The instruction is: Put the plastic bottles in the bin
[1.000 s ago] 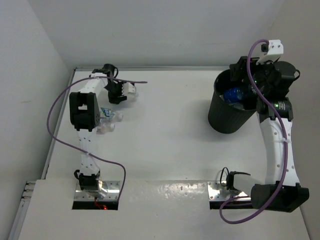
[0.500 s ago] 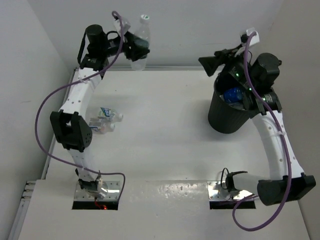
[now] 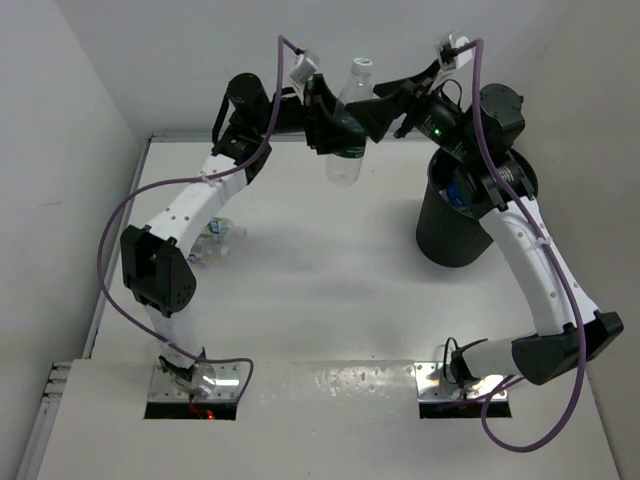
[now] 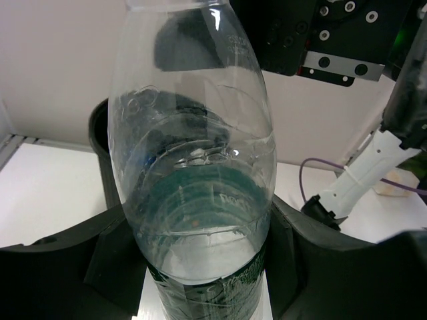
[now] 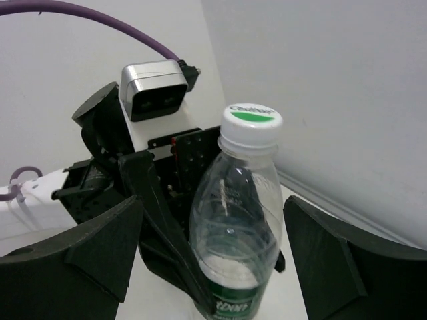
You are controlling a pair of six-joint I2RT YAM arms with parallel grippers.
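Note:
A clear plastic bottle [image 3: 346,122] with a green label and a white cap is held upright in the air at the back middle, my left gripper [image 3: 330,125] shut on its lower body. The left wrist view is filled by this bottle [image 4: 193,153], with the left gripper [image 4: 200,267] clamped around the label. My right gripper [image 3: 388,105] is open, facing the bottle from the right. In the right wrist view its fingers [image 5: 90,253] stand on both sides of the bottle [image 5: 233,220] without touching it. The black bin [image 3: 462,225] stands to the right, a blue-labelled bottle [image 3: 460,190] inside.
Small plastic bottles [image 3: 212,242] lie on the white table [image 3: 320,290] at the left, under the left arm. White walls close in at the back and left. The left arm's purple cable [image 3: 110,250] loops out over the table's left edge.
My left arm has lifted the bottle off the far left of the table and swung it right to the back middle. My right gripper has left the bin and come left to the bottle.

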